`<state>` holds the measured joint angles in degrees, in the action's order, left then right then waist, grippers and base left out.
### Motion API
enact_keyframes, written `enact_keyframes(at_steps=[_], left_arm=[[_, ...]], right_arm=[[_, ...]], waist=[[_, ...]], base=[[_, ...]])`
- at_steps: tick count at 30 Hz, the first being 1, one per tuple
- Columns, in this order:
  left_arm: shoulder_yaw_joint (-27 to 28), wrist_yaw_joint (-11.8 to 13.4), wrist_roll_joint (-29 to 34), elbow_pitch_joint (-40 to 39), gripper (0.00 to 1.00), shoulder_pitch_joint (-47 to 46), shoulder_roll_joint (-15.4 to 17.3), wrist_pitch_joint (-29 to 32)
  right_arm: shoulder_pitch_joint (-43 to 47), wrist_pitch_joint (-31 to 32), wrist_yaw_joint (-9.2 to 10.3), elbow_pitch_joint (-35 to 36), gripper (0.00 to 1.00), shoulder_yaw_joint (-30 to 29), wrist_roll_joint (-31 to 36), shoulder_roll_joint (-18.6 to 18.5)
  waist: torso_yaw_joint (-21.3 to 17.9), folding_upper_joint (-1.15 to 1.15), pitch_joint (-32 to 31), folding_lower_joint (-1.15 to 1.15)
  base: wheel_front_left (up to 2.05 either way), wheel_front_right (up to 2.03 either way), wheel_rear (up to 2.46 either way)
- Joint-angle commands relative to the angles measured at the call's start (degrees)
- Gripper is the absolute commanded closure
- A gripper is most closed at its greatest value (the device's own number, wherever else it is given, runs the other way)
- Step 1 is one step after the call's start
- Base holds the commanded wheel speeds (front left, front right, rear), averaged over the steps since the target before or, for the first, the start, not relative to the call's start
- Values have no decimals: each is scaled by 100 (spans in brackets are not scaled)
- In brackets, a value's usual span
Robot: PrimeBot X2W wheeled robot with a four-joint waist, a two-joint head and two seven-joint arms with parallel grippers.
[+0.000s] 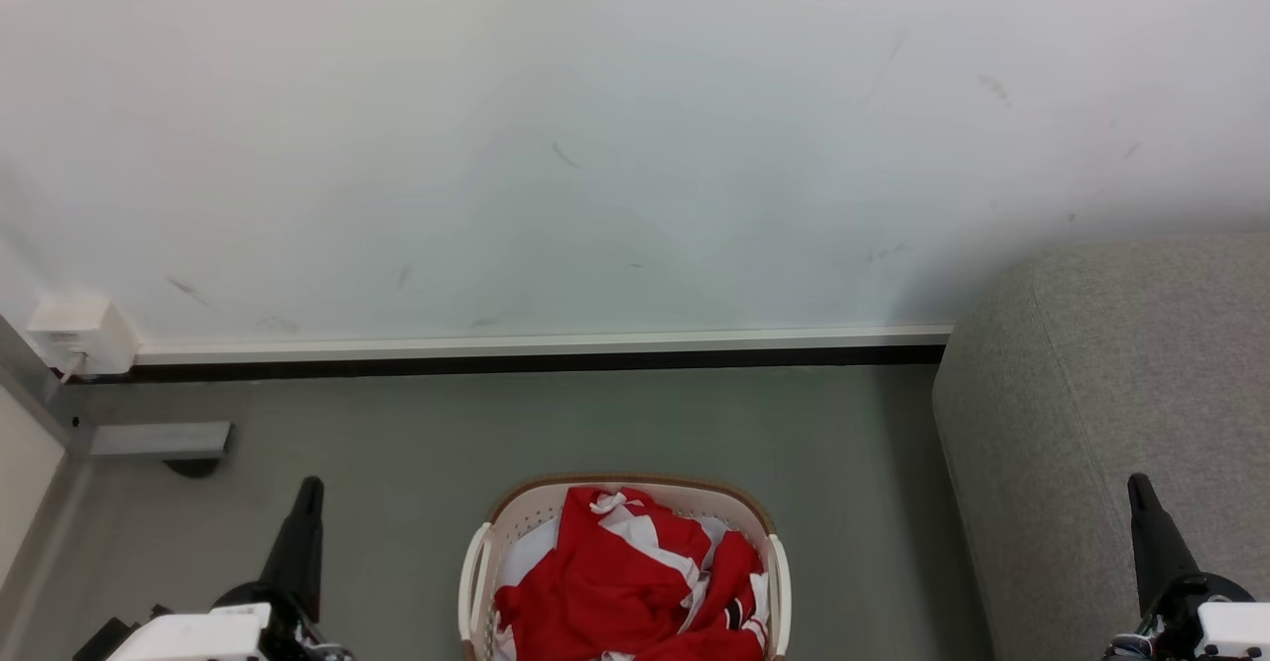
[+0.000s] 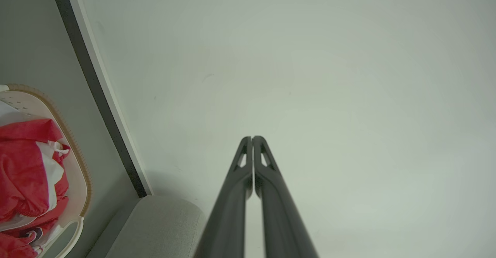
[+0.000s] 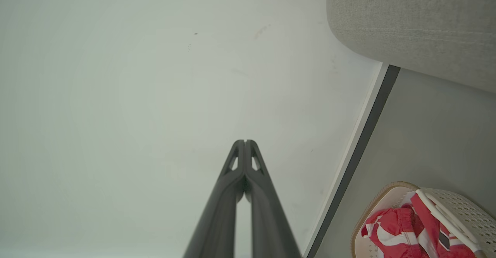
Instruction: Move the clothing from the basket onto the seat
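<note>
crumpled red clothing (image 1: 605, 582) in basket (image 1: 635, 486), beside grey seat (image 1: 1111, 403)

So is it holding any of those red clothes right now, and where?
Nothing is held. Both arms' jaws are shut empty, and the clothing lies in the basket.

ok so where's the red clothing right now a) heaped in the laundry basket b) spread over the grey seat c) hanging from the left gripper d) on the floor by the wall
a: the red and white jerseys lie heaped inside the laundry basket, apart from the grey seat, and the left gripper and right gripper are both shut on nothing.
</note>
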<state>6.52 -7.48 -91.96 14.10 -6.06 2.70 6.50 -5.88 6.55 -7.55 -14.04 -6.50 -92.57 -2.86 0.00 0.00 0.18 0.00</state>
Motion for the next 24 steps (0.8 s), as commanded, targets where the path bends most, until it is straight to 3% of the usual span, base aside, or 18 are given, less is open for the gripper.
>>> enact_keyframes(at_steps=[1,6,7,8,9,11,12,24], left_arm=[[7,-12,-87,-18,100,-48,41,21],[7,-12,-87,-18,100,-48,41,22],[0,0,0,0,0,0,0,-1],[-1,0,6,25,0,12,-9,-7],[-5,1,12,70,100,50,-24,-10],[-8,2,13,121,100,98,-44,-11],[-12,2,14,173,0,145,-60,-12],[-76,57,473,114,0,198,-45,-359]], right_arm=[[-74,8,14,16,100,-15,37,-6],[-74,8,14,16,100,-15,37,-6],[0,-1,0,0,0,0,0,0],[13,-5,0,-23,0,7,-1,3],[43,-11,0,-70,100,14,-2,15],[91,-12,0,-123,100,21,-2,36],[140,-14,0,-168,0,29,-1,59],[90,-362,1,-143,0,278,813,46]], waist=[[0,0,0,0],[0,0,0,0],[0,0,0,0],[0,0,0,0],[0,0,0,0],[0,0,1,0],[0,0,1,0],[23,0,-2,0]], base=[[0,0,0],[0,0,0],[0,0,0],[0,0,0],[0,0,0],[0,0,0],[0,0,0],[0,0,0]])
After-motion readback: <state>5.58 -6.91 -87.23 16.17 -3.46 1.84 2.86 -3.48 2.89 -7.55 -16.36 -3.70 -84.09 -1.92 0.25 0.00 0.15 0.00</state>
